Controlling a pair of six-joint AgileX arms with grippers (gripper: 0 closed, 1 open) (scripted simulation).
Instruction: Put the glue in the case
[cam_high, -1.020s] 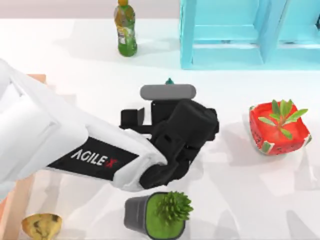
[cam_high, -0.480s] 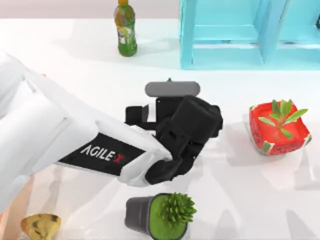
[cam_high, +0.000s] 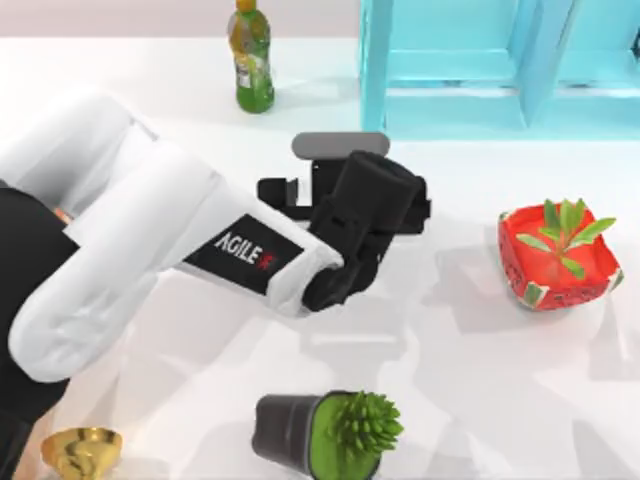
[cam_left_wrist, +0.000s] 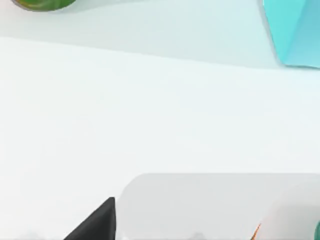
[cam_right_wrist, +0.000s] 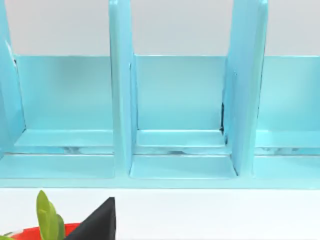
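My left arm reaches across the middle of the table, and its black gripper (cam_high: 336, 172) sits under a grey bar, covering the spot where the glue stands. In the left wrist view the glue (cam_left_wrist: 295, 216) shows close up as a white rounded body with an orange sliver of label, beside one black finger (cam_left_wrist: 97, 222). That finger stands wide of the bottle, so the gripper looks open. The case lies under my left arm, apart from a tan sliver (cam_high: 62, 214). My right gripper's finger (cam_right_wrist: 97, 222) faces the turquoise shelf (cam_right_wrist: 180, 115), parked and open.
A tall green drink bottle (cam_high: 251, 60) stands at the back, left of the turquoise shelf (cam_high: 470, 70). A red pot with a plant (cam_high: 555, 258) is at the right. A dark pot with a succulent (cam_high: 320, 435) and a gold cup (cam_high: 80, 452) sit near the front edge.
My left gripper has moved toward the back of the table and now covers the glue's green tip. The arm's elbow has swung up and back.
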